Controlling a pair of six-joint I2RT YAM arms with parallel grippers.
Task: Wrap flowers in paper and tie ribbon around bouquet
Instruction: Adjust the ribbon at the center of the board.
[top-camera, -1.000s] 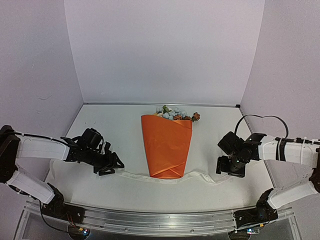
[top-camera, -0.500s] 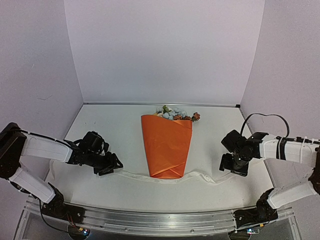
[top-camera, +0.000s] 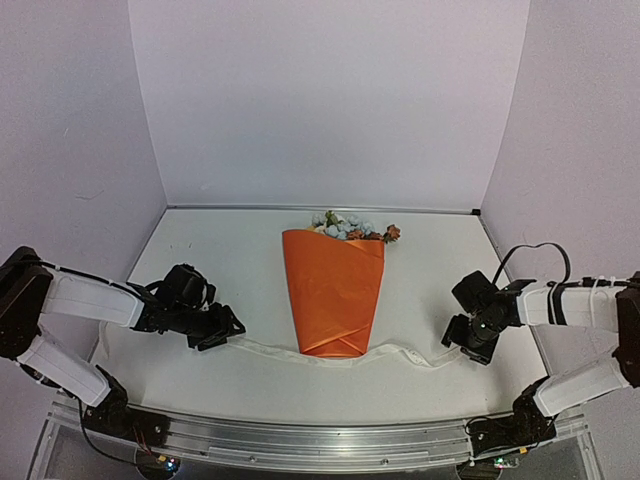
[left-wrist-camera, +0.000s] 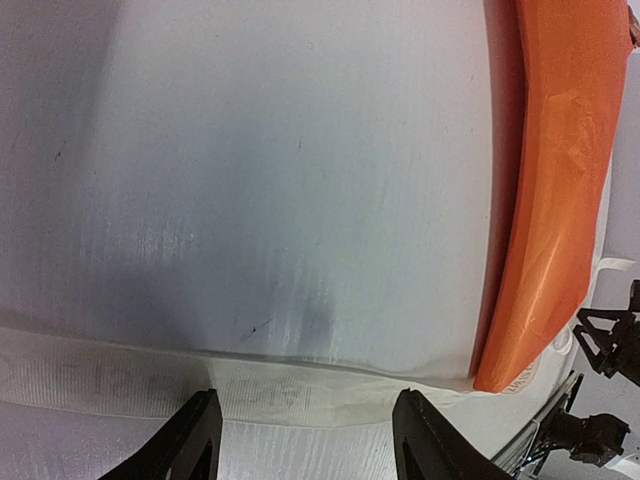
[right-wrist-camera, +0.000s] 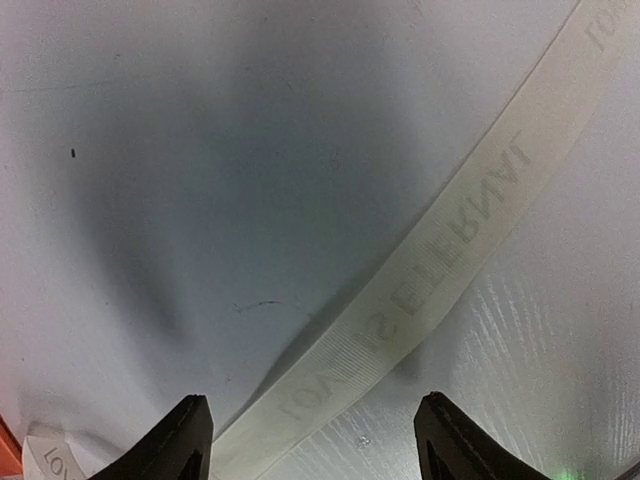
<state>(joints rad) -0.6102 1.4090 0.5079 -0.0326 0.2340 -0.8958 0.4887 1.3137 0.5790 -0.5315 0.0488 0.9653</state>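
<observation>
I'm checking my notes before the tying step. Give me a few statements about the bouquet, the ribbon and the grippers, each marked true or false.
1. The orange paper is wrapped around the flowers, with the blooms showing at the far end. True.
2. The ribbon is knotted around the bouquet. False: it lies loose on the table and passes under the bouquet's narrow near end.
3. The left gripper is clamped on the paper. False: it is open above the ribbon, apart from the paper.
4. The right gripper is open, and the lettered ribbon runs on the table between its fingers. True.
</observation>
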